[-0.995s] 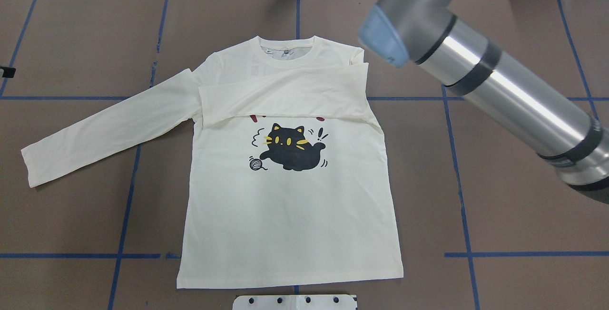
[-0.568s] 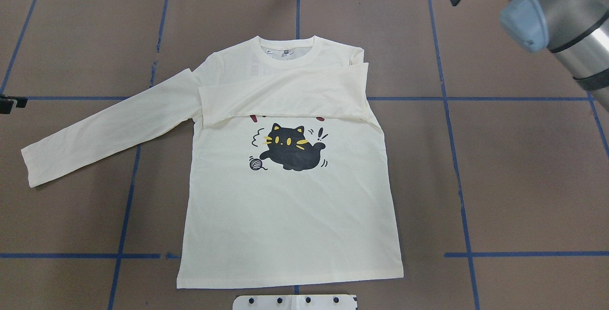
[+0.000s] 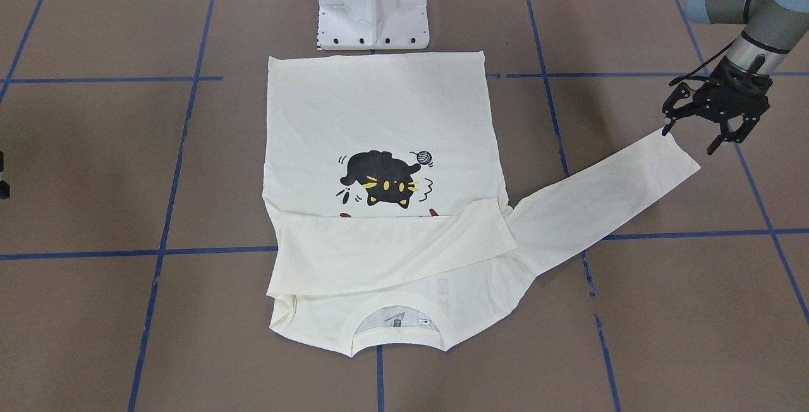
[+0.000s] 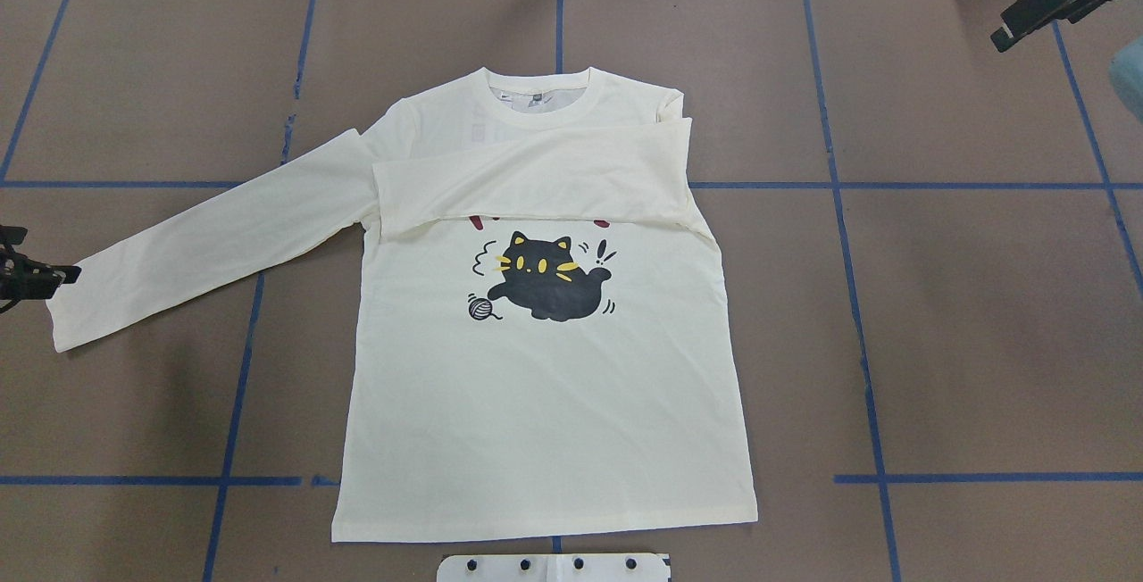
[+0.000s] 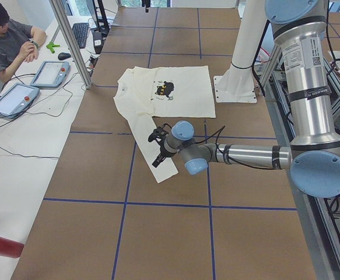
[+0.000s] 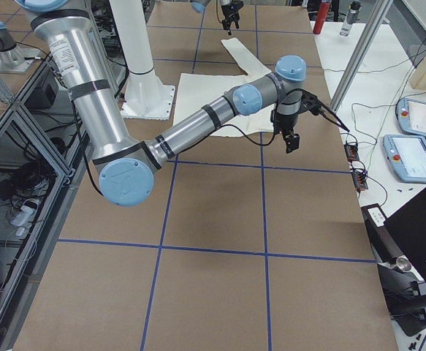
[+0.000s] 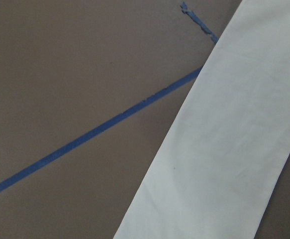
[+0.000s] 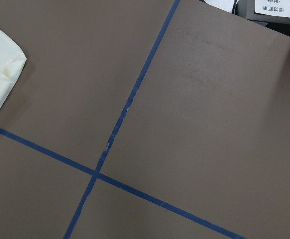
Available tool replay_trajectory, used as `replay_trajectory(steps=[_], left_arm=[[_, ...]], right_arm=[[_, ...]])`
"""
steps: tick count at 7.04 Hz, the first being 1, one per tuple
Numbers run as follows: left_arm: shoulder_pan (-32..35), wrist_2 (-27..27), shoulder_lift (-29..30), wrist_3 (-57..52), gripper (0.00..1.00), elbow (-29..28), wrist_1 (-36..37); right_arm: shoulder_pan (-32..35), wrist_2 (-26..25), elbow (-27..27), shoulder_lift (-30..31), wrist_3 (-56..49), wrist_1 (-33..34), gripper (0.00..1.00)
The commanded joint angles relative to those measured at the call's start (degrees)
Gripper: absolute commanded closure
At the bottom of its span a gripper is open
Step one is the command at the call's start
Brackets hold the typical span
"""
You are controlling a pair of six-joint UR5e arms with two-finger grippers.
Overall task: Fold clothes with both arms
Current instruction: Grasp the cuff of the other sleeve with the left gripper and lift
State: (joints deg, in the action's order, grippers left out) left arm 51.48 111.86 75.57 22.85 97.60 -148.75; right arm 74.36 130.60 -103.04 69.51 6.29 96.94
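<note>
Brown table point(image 4: 938, 296), T-shirt point(image 4: 536, 421) flat, left claw point(image 3: 695, 131) spread

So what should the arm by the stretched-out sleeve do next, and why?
Probably lower the left gripper onto the cuff and close. Its jaws stand open beside the cuff of the outstretched sleeve, while the other sleeve is already folded across the chest.

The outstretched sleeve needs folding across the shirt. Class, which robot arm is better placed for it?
Left. The left gripper hovers open beside the cuff of the outstretched sleeve, while the right gripper sits off near the table's far corner, well clear of the T-shirt.
</note>
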Motion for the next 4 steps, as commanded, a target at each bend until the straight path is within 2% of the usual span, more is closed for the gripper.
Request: replay_trajectory(steps=[1, 3, 4], left_arm=[[-4.88, -5.06, -1.39, -0.09, 0.07, -1.35, -0.93], [-7.53, -7.18, -1.74, -0.09, 0.08, -2.41, -2.06], [-7.80, -7.27, -2.27, -0.18, 0.16, -2.94, -2.50]], right_arm=[[0.09, 0.00, -0.50, 0.80, -0.13, 0.00, 0.00], [0.09, -0.09, -0.50, 0.80, -0.13, 0.00, 0.00], [0.09, -0.09, -0.50, 0.89, -0.13, 0.00, 0.00]])
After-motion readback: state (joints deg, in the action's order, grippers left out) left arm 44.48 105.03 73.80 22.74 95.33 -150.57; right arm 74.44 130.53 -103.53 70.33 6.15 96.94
